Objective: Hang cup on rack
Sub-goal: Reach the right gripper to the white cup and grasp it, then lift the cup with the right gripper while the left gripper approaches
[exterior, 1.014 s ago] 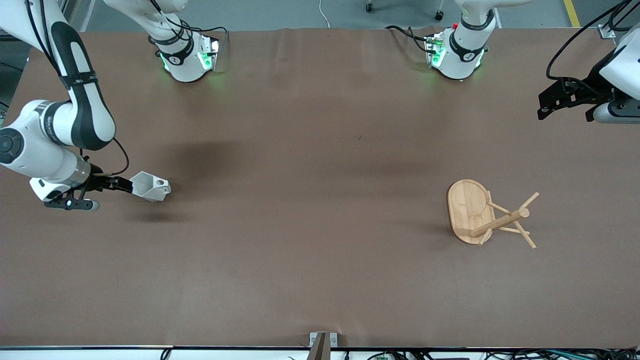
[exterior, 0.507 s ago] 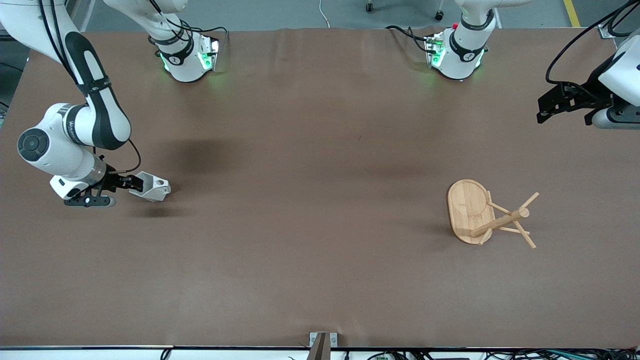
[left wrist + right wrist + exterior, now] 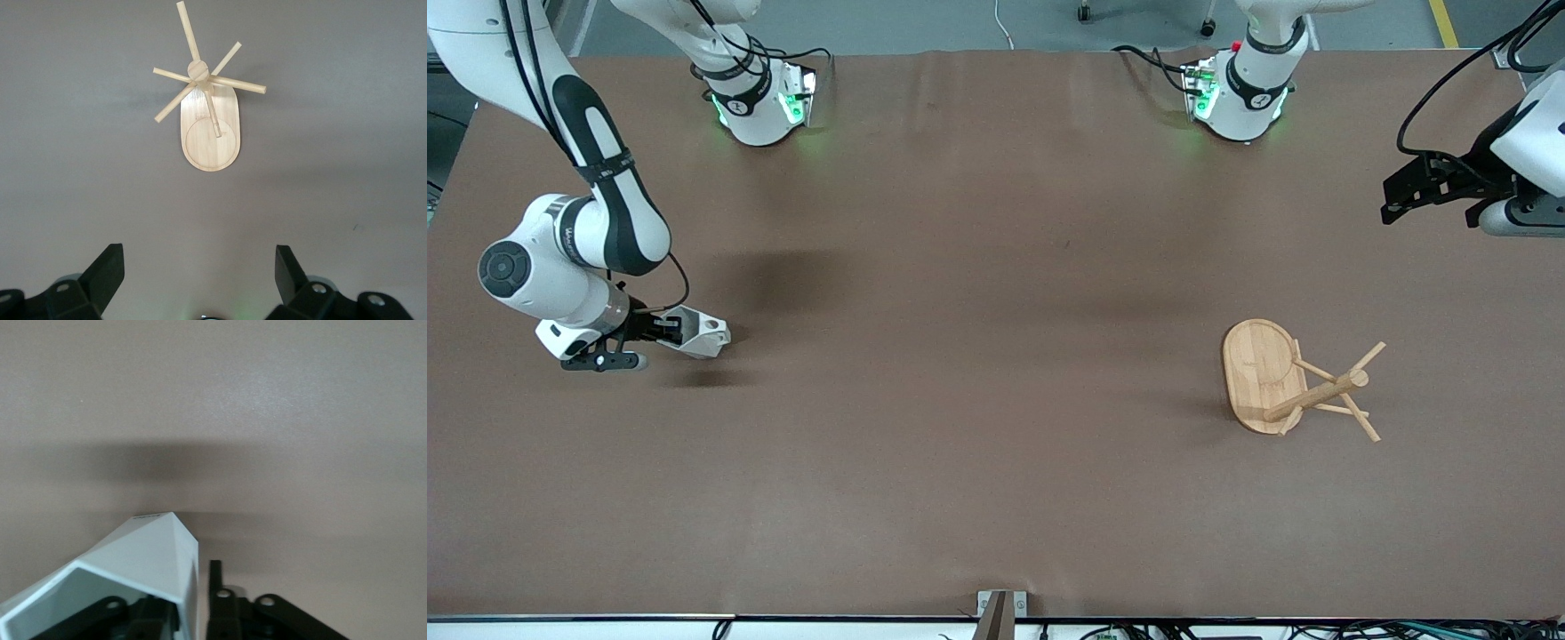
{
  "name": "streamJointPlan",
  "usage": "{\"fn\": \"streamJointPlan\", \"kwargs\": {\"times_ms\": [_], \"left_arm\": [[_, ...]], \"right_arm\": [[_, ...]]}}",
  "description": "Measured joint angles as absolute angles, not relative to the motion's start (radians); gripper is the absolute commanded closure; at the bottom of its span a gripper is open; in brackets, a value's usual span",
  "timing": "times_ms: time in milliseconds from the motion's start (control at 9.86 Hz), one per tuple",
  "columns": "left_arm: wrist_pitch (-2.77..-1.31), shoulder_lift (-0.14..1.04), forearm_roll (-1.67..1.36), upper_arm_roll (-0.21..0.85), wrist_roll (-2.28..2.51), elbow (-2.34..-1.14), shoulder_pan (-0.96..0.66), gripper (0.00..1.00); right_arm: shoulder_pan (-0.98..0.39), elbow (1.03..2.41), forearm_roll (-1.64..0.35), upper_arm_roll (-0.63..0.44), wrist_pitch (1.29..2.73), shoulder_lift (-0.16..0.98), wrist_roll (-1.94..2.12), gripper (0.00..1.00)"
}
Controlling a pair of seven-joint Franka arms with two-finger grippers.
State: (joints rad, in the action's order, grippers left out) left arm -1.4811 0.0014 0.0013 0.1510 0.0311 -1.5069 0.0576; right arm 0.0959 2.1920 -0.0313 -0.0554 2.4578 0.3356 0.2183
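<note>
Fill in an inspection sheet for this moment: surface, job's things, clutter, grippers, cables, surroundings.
Surface: brown table, bare across the middle.
Cup: white, standing upright at the right arm's end.
Rack: bamboo, upright at the left arm's end, pegs bare.
Clutter: nothing seen.
Right gripper: closing on the cup's wall at the rim, one finger inside.
Left gripper: open, waiting above the table's edge.
Cables: black leads at both bases and along the arms.
Surroundings: grey floor, caster wheels.
</note>
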Motion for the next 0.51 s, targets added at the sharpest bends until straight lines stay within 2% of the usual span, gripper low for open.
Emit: {"fn": "streamJointPlan", "kwargs": {"times_ms": [101, 304, 507], "left_arm": [[-1.481, 0.004, 0.001, 0.151, 0.031, -1.507, 0.058, 0.0], [-1.481, 0.006, 0.001, 0.15, 0.031, -1.507, 0.06, 0.0], [-1.481, 0.008, 0.001, 0.149, 0.031, -1.506, 0.062, 0.0]], "right_arm": [[0.096, 2.175, -0.035, -0.053, 2.414, 0.335, 0.233, 0.99], [0.095, 2.07, -0.055, -0.039, 2.206, 0.334, 0.246, 0.94], [0.089, 1.915, -0.161, 0.004, 1.96, 0.31, 0.25, 0.99]]}}
